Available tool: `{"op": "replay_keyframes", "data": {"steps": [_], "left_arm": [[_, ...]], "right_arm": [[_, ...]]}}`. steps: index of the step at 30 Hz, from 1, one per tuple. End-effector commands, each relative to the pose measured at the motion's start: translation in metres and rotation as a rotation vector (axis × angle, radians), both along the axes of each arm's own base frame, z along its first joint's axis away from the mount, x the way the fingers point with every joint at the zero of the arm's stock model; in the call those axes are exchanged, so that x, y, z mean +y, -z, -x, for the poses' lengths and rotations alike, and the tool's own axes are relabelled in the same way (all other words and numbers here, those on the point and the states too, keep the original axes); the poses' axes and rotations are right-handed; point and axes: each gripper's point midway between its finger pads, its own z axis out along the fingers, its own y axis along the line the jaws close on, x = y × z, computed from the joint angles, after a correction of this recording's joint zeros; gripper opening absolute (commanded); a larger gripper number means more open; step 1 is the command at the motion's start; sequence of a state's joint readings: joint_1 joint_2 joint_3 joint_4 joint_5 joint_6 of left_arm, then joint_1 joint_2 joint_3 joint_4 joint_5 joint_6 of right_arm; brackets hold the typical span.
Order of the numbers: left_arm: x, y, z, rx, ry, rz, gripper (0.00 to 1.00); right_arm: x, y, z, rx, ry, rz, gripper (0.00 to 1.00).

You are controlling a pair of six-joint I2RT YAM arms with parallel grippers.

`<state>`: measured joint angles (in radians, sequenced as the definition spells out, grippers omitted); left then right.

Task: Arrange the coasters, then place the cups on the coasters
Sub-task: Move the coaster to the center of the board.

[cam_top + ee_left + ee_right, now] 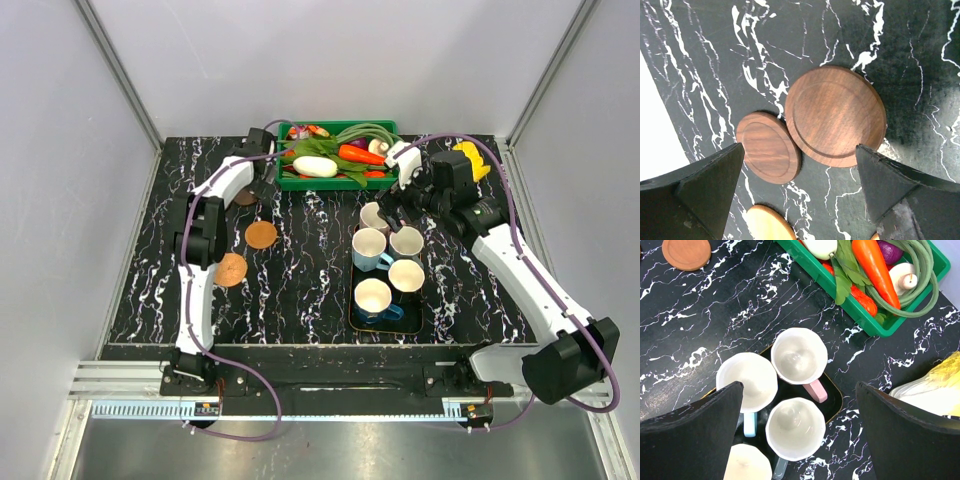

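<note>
Several cups (374,298) with cream insides stand packed on a black tray (415,318) right of centre. My right gripper (799,390) hangs open above them, over a pink-handled cup (799,356), a light-blue-handled cup (747,382) and a grey-handled cup (795,429). Two orange-brown coasters (261,234) (230,269) lie apart on the left. My left gripper (799,150) is open above two dark brown coasters, a larger-looking one (836,116) whose edge meets a smaller-looking one (769,147). An orange-brown coaster (770,223) shows at the bottom edge.
A green crate (340,184) of vegetables stands at the back centre, just behind both grippers. A pale yellow leafy vegetable (935,390) lies right of the tray. Grey walls close in the black marbled table (300,300) on three sides.
</note>
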<state>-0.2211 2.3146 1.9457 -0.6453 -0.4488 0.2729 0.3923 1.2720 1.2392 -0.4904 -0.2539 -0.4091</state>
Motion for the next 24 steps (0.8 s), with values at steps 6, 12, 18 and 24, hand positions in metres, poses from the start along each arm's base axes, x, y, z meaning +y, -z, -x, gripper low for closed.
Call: {"op": "replay_keyframes", "data": {"steps": [6,12,18,24], "left_arm": [[-0.023,0.009,0.009,0.041,0.077,0.062,0.99],[-0.03,0.007,0.012,0.034,0.101,0.07,0.99],[-0.031,0.004,0.014,0.031,0.102,0.076,0.99],[-0.021,-0.016,0.004,-0.056,0.054,0.049,0.99]], "right_arm": [[0.001,-0.007,-0.008,-0.042,-0.004,-0.007,1.0],[0.001,-0.009,-0.007,-0.047,-0.003,-0.01,1.0],[0.002,-0.009,-0.007,-0.046,-0.006,-0.012,1.0],[0.002,-0.008,-0.007,-0.045,-0.007,-0.012,1.0]]}}
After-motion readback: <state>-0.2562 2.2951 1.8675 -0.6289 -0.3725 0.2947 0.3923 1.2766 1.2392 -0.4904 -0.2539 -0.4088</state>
